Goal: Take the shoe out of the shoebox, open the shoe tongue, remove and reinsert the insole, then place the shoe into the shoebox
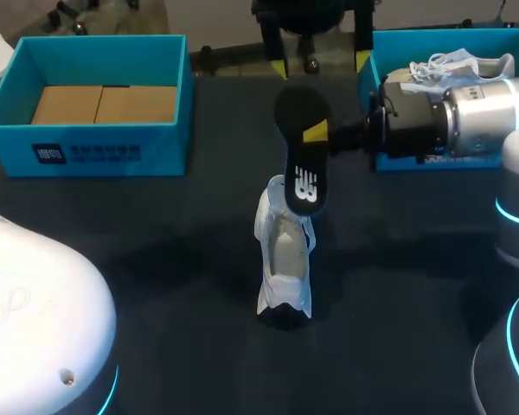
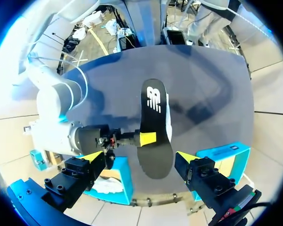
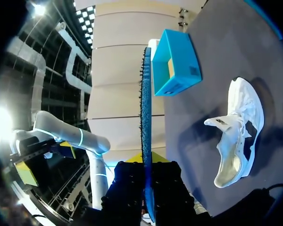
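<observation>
Since the insole (image 1: 303, 164) is out of the shoe (image 1: 284, 259) and hangs over it, the step in hand looks to be putting it back in. To do that well, I judge the right arm should tip the insole so that one end leads into the grey opening. It should then line the insole up with the shoe's length and slide it along the inner floor rather than press from above. The shoe lies loose on the table (image 1: 156, 259) with nothing pinning it, so a crooked push could shove it aside or buckle the insole. The raised tongue (image 3: 218, 121) should be kept clear of the mouth, and the left arm could steady the shoe.

The right gripper (image 1: 317, 134) is pinching the insole by its edge about midway along, its fingers pressed close on the thin sheet from both sides. The right wrist view shows the insole edge-on between them. In the head view the printed end points toward the shoe and overlaps the shoe's far end — whether they touch I cannot tell. The left gripper (image 1: 320, 62) is spread wide and empty, beyond the shoe at the table's far side.

The shoe sits mid-table between the left blue box (image 1: 104, 138), which has cardboard (image 1: 104, 104) inside, and the right blue box (image 1: 415, 41), which holds a second shoe (image 1: 458, 69).
</observation>
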### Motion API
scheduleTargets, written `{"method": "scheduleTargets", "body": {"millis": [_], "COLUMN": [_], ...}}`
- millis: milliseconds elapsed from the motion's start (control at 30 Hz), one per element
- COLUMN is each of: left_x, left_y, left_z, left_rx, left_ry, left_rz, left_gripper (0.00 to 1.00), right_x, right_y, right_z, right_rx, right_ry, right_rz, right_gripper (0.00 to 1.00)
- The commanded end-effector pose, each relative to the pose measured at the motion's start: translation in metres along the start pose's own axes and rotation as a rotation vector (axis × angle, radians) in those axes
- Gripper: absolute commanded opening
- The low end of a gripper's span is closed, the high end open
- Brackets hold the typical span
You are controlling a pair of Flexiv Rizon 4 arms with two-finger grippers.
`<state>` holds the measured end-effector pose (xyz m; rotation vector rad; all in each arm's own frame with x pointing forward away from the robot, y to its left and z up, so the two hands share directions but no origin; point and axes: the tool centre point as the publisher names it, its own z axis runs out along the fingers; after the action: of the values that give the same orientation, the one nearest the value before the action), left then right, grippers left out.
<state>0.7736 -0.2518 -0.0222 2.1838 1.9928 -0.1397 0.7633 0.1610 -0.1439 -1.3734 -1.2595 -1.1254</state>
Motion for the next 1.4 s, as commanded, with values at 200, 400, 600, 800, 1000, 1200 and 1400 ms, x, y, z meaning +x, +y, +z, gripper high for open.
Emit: {"method": "scheduleTargets", "body": {"millis": [200, 400, 600, 800, 1000, 1200, 1400], "left_x": [0.026, 0.034, 0.049, 0.068, 0.083, 0.102, 0.105], "left_y": [-0.018, -0.026, -0.031, -0.038, -0.047, -0.052, -0.053], "left_z": [-0.003, -0.006, -0.008, -0.012, -0.017, -0.017, -0.016], "left_rx": [-0.065, -0.065, -0.042, -0.049, -0.072, -0.092, -0.088], "left_ry": [-0.265, -0.362, -0.474, -0.561, -0.61, -0.649, -0.647], "left_rz": [0.031, 0.035, 0.027, 0.03, 0.021, -0.033, -0.038], "left_gripper": [1.0, 1.0, 1.0, 1.0, 1.0, 1.0, 1.0], "right_x": [0.001, 0.004, 0.004, 0.003, 0.003, 0.004, 0.005], "right_y": [-0.004, -0.004, -0.003, -0.003, -0.003, -0.002, -0.002], "right_z": [-0.004, -0.005, -0.008, -0.01, -0.012, -0.014, -0.016], "right_rx": [-0.008, -0.005, -0.007, -0.01, -0.014, -0.023, -0.028], "right_ry": [-0.013, -0.021, -0.028, -0.031, -0.036, -0.039, -0.043], "right_rz": [0.006, 0.005, 0.008, 0.013, 0.018, 0.019, 0.017], "right_gripper": [0.0, 0.0, 0.0, 0.0, 0.0, 0.0, 0.0]}}
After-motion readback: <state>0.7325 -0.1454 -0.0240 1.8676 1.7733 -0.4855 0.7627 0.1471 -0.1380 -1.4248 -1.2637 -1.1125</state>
